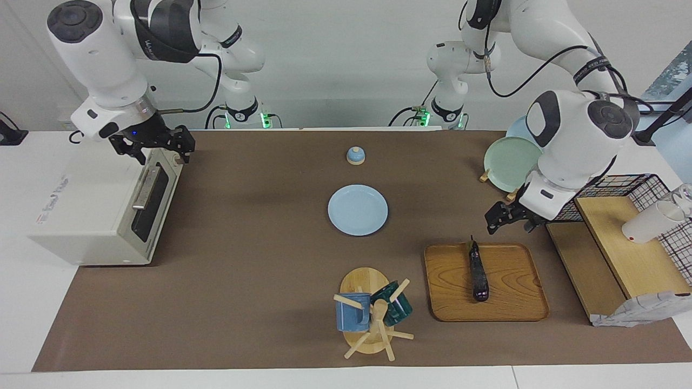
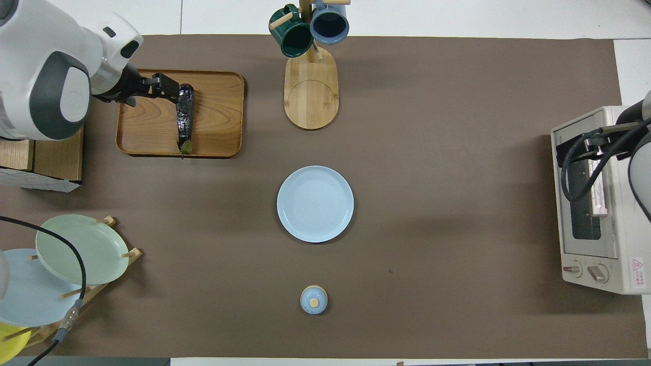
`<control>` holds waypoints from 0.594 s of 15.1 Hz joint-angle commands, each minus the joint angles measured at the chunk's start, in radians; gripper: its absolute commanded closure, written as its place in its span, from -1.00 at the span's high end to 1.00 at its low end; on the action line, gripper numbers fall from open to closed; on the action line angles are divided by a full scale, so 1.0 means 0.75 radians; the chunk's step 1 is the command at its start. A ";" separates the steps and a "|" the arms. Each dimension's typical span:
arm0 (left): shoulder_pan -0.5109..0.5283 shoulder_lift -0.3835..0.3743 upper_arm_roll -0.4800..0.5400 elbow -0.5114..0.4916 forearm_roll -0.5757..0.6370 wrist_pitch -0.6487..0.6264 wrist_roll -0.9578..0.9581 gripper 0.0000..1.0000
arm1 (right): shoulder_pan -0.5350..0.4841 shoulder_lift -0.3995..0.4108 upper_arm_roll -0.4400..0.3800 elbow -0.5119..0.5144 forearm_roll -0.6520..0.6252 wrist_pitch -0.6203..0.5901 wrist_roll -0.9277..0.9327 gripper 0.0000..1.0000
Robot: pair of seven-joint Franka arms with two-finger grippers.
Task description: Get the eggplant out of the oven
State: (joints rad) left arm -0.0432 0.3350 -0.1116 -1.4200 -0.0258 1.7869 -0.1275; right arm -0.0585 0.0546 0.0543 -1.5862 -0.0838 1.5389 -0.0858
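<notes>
Brown mat (image 1: 243,302): eggplant (image 1: 478,273) on tray (image 1: 519,302), both grippers open

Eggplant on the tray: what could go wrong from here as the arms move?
1. The left gripper hangs well above the tray, beside the eggplant. A low sweep could knock the eggplant, which lies loose and could roll.
2. The right gripper sits at the oven top, right by the door handle. A careless pull-away might snag the handle or shift the oven.
</notes>
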 commanded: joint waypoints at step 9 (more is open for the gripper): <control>0.039 -0.395 0.004 -0.193 -0.013 -0.349 -0.012 1.00 | -0.014 0.005 0.003 0.021 0.038 -0.023 -0.025 1.00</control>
State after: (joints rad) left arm -0.0327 0.0917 -0.1085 -1.5107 -0.0258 1.5509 -0.1293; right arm -0.0585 0.0546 0.0543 -1.5862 -0.0838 1.5389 -0.0858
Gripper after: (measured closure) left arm 0.000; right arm 0.000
